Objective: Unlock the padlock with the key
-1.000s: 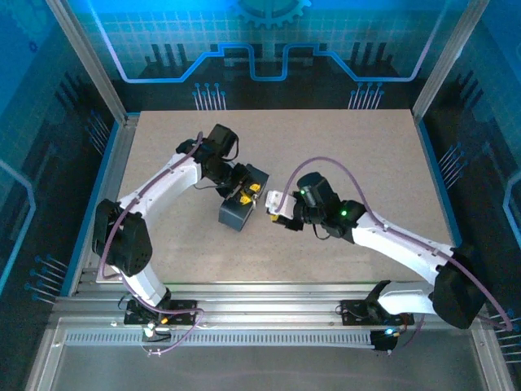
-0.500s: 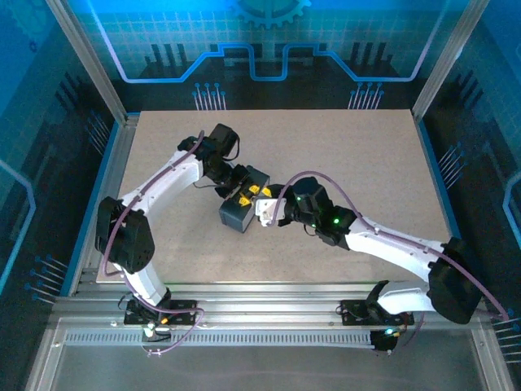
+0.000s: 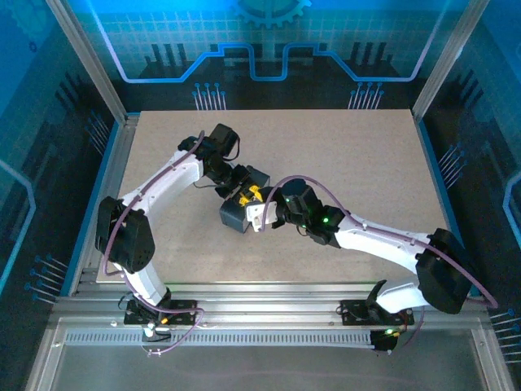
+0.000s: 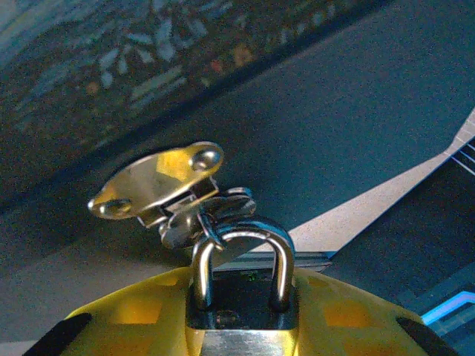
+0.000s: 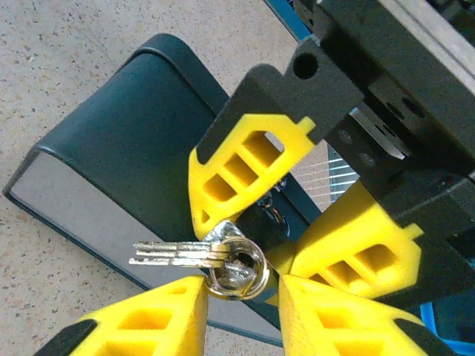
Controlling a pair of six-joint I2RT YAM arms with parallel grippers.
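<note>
The padlock (image 4: 241, 313) sits at the front of the dark-blue tin (image 4: 312, 126). In the left wrist view its silvery shackle (image 4: 249, 231) stands upright and closed, and it passes through the metal loop under the shiny hasp plate (image 4: 156, 182) of the tin. The left gripper (image 3: 247, 195) pinches the padlock body, with one yellow finger (image 4: 126, 315) on each side of it. In this view the body is mostly hidden between the fingers, so its keyhole cannot be seen. The key (image 5: 174, 256) is not in the lock. In the right wrist view it lies flat and points to the left, with at least two thin blades stacked together, and they hang from a small metal ring (image 5: 239, 268). The right gripper (image 5: 241, 293) is pressed together on this ring and on the heads of the blades. It is just in front of the two yellow fingers (image 5: 237, 174) of the left gripper, near the gap between them where the padlock hangs. I cannot tell if the ring touches those fingers. In the top view the tin (image 3: 232, 216) rests on the beige table (image 3: 358, 155), a little left of the middle. Both grippers meet at its right side, the left one from behind and the right gripper (image 3: 259, 214) from the near right.
</note>
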